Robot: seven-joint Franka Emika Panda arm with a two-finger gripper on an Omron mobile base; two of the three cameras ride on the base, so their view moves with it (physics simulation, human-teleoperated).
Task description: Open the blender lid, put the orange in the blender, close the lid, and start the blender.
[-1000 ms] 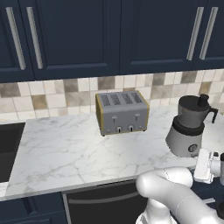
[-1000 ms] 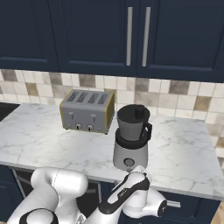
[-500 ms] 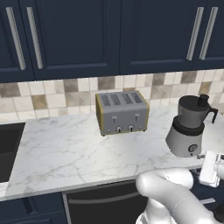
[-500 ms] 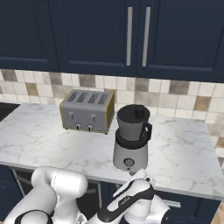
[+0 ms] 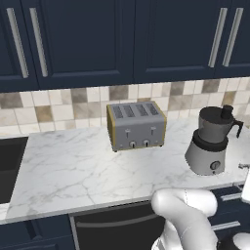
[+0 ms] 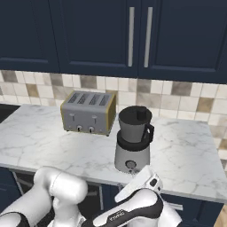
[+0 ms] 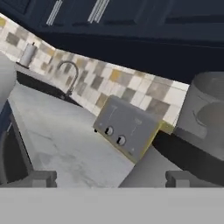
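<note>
Two grey fingertips (image 7: 30,178) of our gripper (image 7: 109,179) stand wide apart at the bottom of the hand view, with nothing between them. Close ahead of the gripper and to its right rises the blender (image 7: 192,144), its silver-grey base filling the space just beyond the right fingertip and the darker jar above it; we cannot tell whether the fingertip touches the base. Farther ahead, beyond the blender's left edge, sits the four-slot toaster (image 7: 124,129) on the marble surface (image 7: 57,144), and well past it, far left of the gripper, a curved tap (image 7: 72,74) stands by the tiled wall.

From the base views we see the blender (image 6: 133,139) upright near the front edge of the surface (image 5: 73,171), right of the toaster (image 5: 135,125) and apart from it. Its black lid (image 6: 135,114) seems to sit on the jar, though the dark top is hard to read. Our gripper (image 6: 142,177) hangs above the height of the surface, in front of the blender.
</note>
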